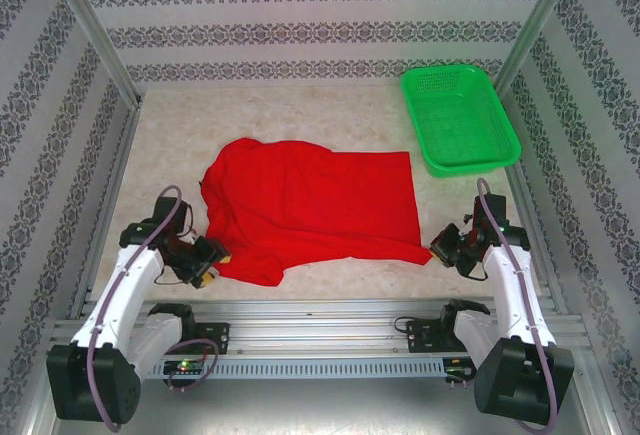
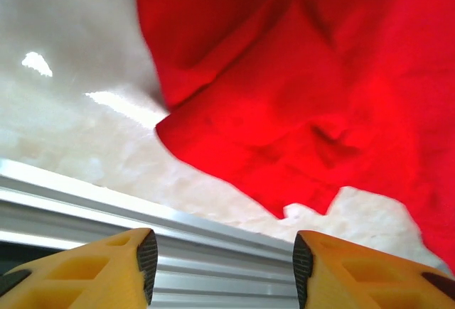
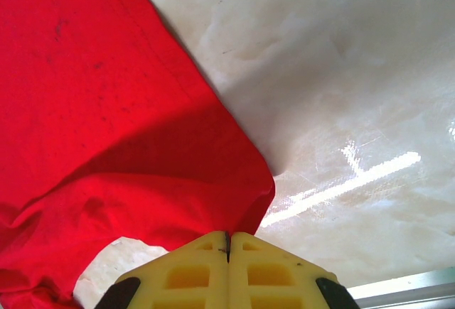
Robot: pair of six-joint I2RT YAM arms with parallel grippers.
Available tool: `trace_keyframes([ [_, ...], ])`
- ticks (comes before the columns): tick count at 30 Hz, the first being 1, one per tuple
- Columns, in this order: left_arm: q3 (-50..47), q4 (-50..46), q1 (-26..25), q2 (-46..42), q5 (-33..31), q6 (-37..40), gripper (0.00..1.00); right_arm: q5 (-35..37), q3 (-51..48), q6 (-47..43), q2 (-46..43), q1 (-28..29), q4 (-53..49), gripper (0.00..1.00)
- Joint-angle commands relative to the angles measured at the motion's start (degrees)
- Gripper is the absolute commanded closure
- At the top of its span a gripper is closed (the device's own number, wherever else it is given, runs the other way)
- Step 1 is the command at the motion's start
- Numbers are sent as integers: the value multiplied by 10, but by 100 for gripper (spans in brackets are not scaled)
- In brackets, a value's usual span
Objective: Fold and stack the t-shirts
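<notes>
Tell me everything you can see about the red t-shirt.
The red t-shirt is plain red cloth, no print showing, lying rumpled on the pale table, left of the green basket. Its left side is bunched; its near right corner is pinched in the shut right pincer. The open left pincer sits by its near left edge, empty.

Bright red cloth t-shirt [image 1: 310,210] lies spread at the centre of the pale marbled desk [image 1: 300,115]. Green plastic mesh basket [image 1: 472,166] stands at the desk's far right corner, behind and right of the t-shirt, well apart.
</notes>
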Motion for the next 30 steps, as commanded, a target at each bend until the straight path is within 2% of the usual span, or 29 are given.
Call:
trace_keyframes([
  [1,-28,8,-36,24,-42,-24,47,7,1,8,0,8,-9,100],
  [9,-50,104,-57,56,-95,-81,55,2,1,7,-7,9,-11,100],
  [13,-63,161,-61,34,-121,-125,58,-2,2,6,-10,10,-11,100],
  [15,-72,180,-61,31,-114,-137,58,-4,2,5,-10,9,-12,100],
  [25,-109,155,-65,25,-85,-148,63,-6,3,3,-7,9,-11,100],
  [30,-123,173,-68,2,-88,-162,70,-7,4,2,-2,8,-10,100],
])
